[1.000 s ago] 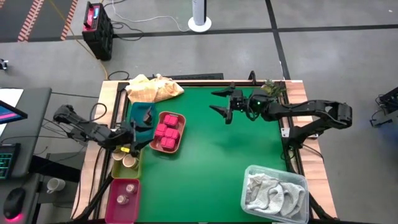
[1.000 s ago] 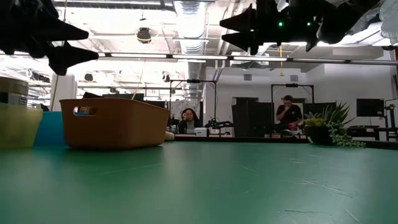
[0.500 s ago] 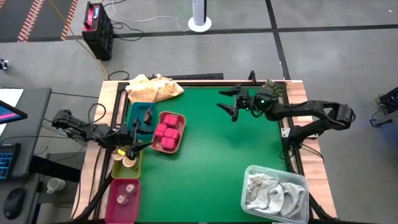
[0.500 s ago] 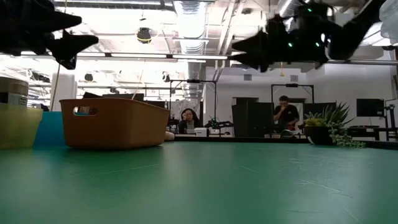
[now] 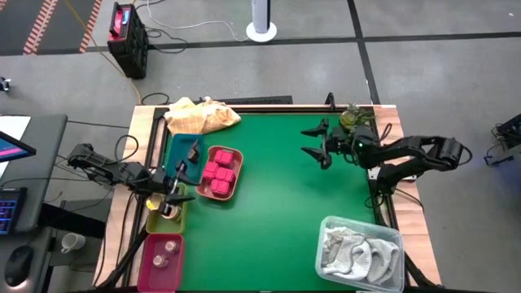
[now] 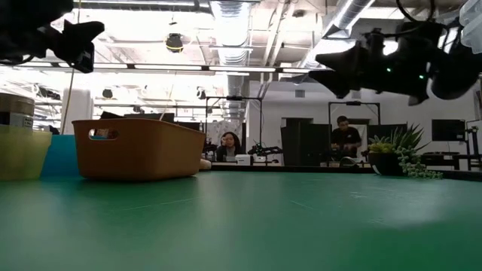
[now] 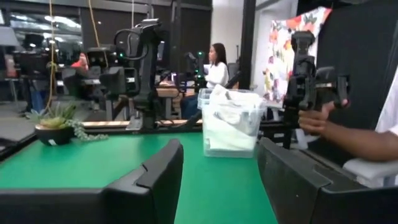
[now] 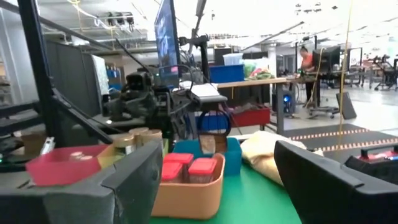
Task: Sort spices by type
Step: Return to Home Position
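The spices lie in trays along the table's left side. Pink cube packets (image 5: 218, 171) fill the salmon tray (image 5: 234, 185). Tan cups (image 5: 167, 212) stand in the lime tray (image 5: 151, 218), and small clear jars (image 5: 163, 254) in the magenta tray (image 5: 176, 275). A dark wedge piece (image 5: 194, 150) lies in the teal tray (image 5: 175, 146). My left gripper (image 5: 177, 190) hovers open above the lime tray's far end, with nothing between its fingers. My right gripper (image 5: 313, 142) hangs open over the far right of the green mat (image 5: 277, 220), pointing toward the trays.
A yellow cloth (image 5: 199, 115) lies at the far left corner. A clear bin (image 5: 326, 264) with white-grey cloths (image 5: 358, 252) stands at the near right. A potted plant (image 5: 352, 118) sits at the far right. In the left wrist view a person's hand (image 7: 317, 121) shows beyond the table.
My right gripper has drawn back toward the table's right edge and sunk lower, still open. My left gripper has turned at the wrist above the lime tray, and its fingers have come closer together, though a gap remains.
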Tool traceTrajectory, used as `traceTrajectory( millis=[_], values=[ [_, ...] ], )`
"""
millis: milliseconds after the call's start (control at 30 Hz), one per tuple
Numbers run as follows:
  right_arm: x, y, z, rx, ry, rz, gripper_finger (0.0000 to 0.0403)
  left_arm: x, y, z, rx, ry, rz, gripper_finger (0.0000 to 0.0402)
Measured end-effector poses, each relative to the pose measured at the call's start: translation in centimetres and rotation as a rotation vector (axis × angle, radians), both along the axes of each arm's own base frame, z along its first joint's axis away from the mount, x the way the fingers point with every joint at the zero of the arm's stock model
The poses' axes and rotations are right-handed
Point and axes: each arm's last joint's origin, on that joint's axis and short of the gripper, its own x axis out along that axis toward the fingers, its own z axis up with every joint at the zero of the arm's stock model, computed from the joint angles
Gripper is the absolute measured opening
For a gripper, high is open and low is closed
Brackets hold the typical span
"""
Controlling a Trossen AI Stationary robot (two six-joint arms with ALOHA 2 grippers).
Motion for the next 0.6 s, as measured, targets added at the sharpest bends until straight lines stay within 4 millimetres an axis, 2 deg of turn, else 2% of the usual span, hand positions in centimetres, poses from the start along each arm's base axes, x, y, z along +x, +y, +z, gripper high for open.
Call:
traceTrajectory(
  millis=[200,400,600],
  values=[
    [-2.0,0.9,-1.6,0.09,-0.003,0.006,0.0325,0.0,-0.1,-0.2,0.02,0.009,-0.027,0.0168],
    [-4.4,0.8,-3.1,0.268,0.021,-0.05,0.0315,0.1,-0.1,-0.6,0.043,0.054,-0.004,0.0144],
    [-5.3,1.0,-1.8,0.269,-0.049,-0.027,0.0306,-0.1,0.2,0.6,0.104,0.016,0.049,0.0133]
  ],
)
